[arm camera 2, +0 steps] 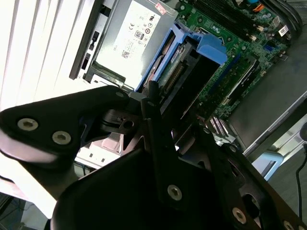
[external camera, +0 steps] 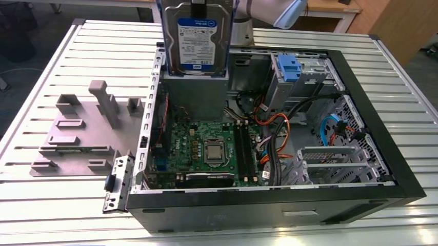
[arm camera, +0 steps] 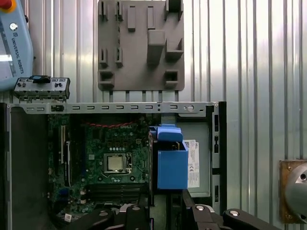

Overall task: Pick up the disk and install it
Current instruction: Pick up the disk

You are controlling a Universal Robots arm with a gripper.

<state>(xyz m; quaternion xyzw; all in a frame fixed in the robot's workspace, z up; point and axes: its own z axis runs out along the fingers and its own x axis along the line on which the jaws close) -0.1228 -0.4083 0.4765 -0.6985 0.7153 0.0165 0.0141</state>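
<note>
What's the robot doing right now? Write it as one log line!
pincer: shut on disk | disk: upright, above open computer case | installed: not yet

I had the gripper clamped on the disk, edge-on, with its blue carrier frame toward the case. Beyond it lay the grey box with its white sticker, the green motherboard and the slatted table.

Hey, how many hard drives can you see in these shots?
1. The disk hangs upright in the gripper, above the grey box in the open case. Others may sit hidden in the drive cage.
</note>
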